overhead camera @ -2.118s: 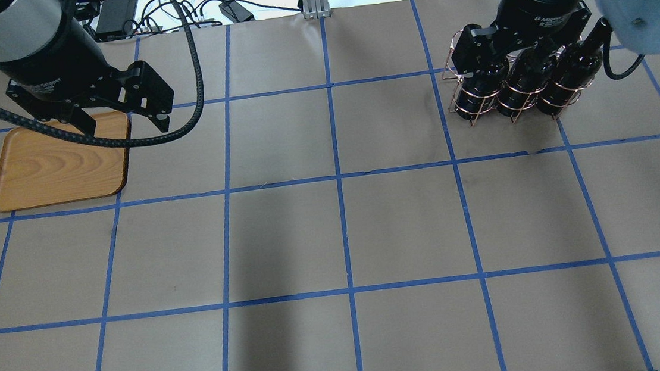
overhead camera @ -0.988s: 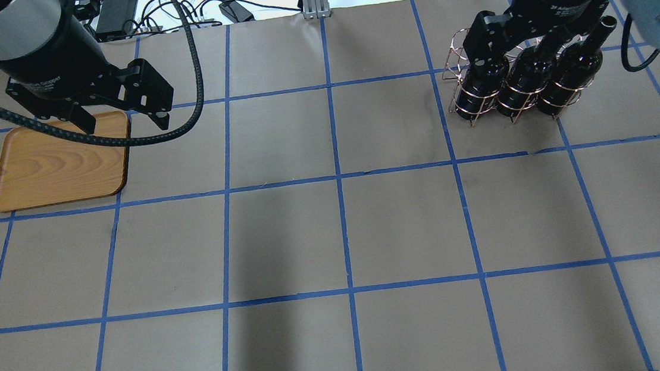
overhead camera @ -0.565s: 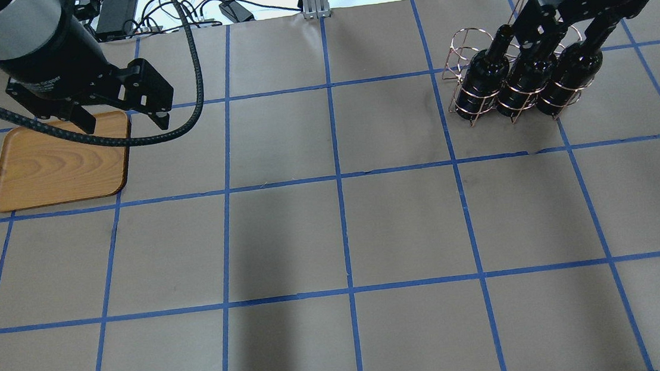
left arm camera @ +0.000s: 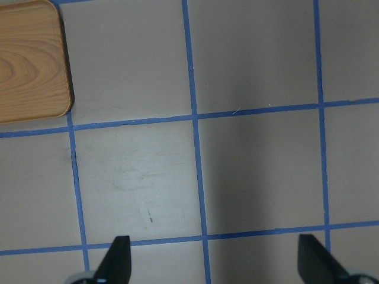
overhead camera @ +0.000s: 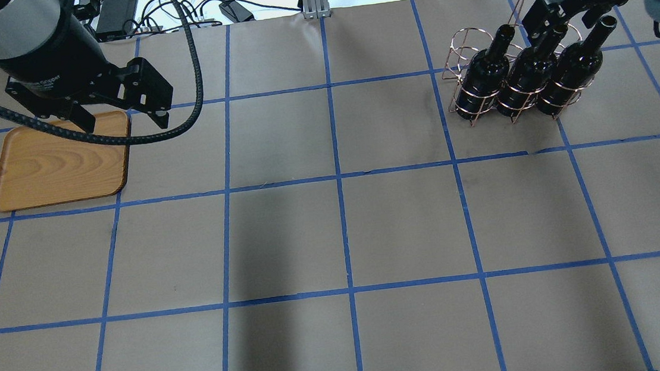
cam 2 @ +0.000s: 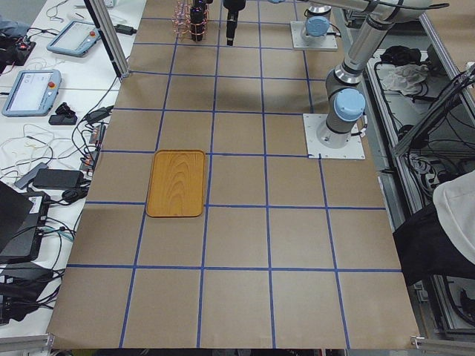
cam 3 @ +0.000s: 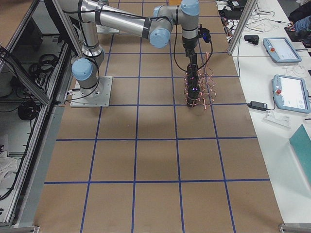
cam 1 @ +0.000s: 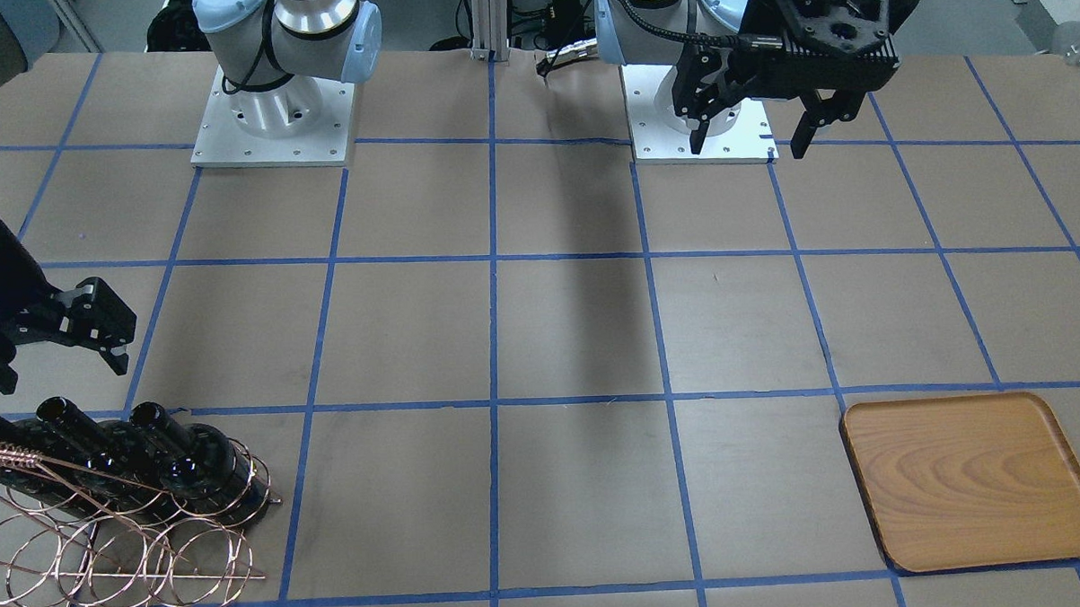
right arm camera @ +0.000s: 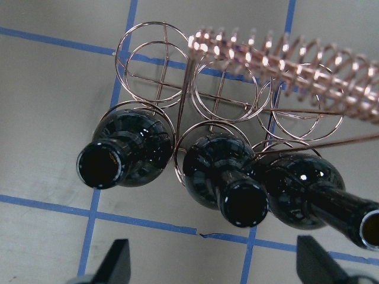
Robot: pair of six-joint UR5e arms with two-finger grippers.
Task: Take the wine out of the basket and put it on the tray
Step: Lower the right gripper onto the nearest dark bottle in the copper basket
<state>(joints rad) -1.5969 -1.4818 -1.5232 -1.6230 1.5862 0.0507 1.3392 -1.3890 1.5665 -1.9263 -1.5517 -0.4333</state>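
Wine [right arm camera: 133, 148] sits in basket [right arm camera: 278, 56]; left jaws, right jaws spread; wrist lettering [overhead camera: 43, 86] illegible.

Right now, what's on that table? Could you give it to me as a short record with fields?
Wine bottles: three, dark glass, standing in the basket's row nearer the robot
Basket: copper wire, its other row of rings empty
Tray: wooden, empty, across the table from the basket
Right hand: open, above the bottle necks, holding nothing
Left hand: open, raised near the tray, holding nothing
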